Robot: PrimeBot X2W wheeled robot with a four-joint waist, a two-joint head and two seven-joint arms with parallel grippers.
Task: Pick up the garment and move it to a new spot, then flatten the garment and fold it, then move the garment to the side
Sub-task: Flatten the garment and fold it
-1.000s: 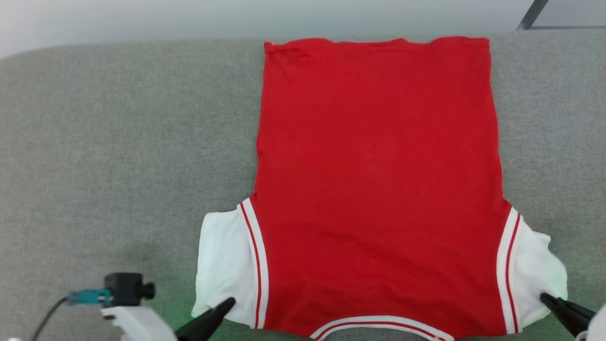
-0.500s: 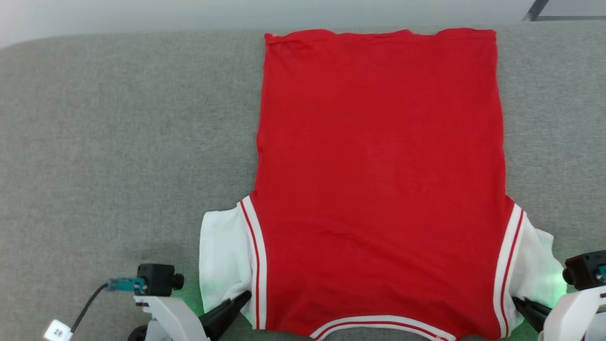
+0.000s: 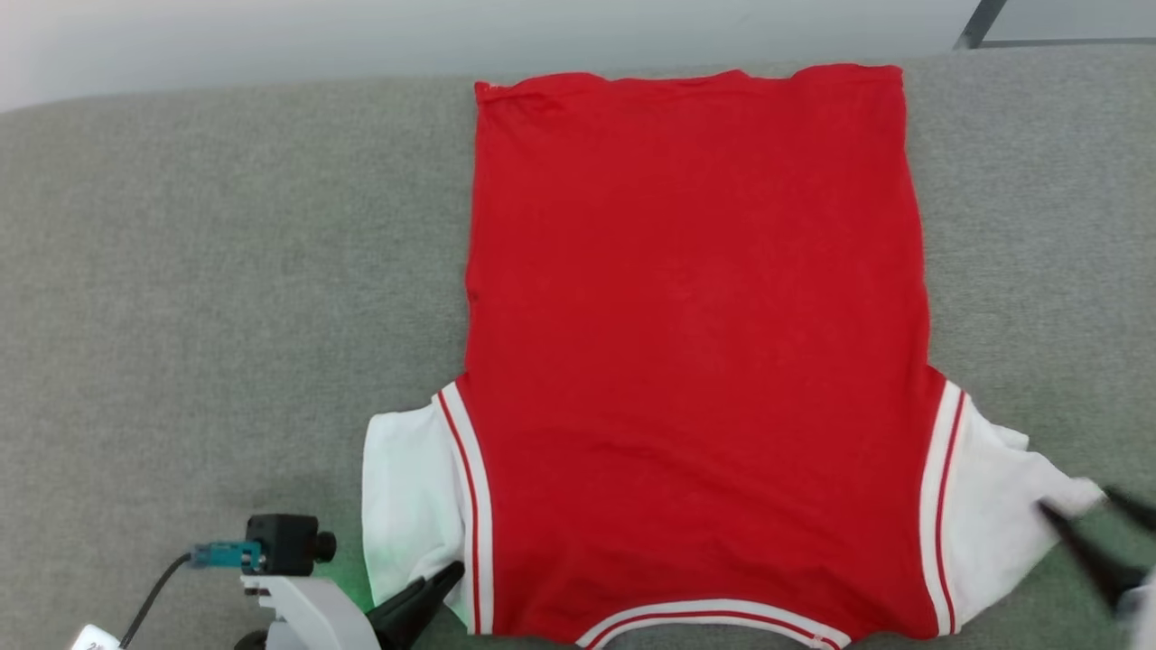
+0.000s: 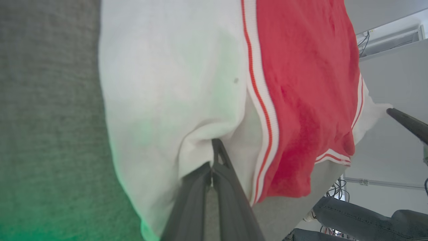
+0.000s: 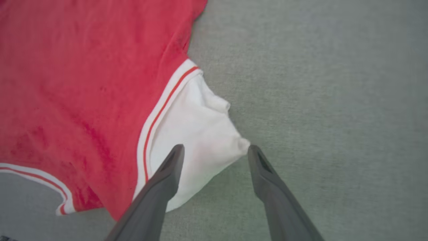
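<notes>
The left gripper (image 4: 214, 157) is clenched on the garment (image 3: 695, 316). Its two dark fingers are pressed together, with a fold of the white left sleeve (image 3: 406, 506) pinched between them at the sleeve's near edge. The right gripper (image 5: 215, 150) is released, its fingers spread wide on either side of the pointed tip of the white right sleeve (image 5: 200, 140) (one finger over the cloth, the other just beside the tip).

The garment lies flat with its plain red side up, right of centre in the head view. Its hem is near the far edge of a grey upholstered surface (image 3: 226, 271), and its striped collar trim (image 3: 713, 618) is nearest the robot. A small black camera (image 3: 284, 542) sits on the left wrist. Past the surface's edge, the left wrist view shows a person's legs in jeans (image 4: 351, 211).
</notes>
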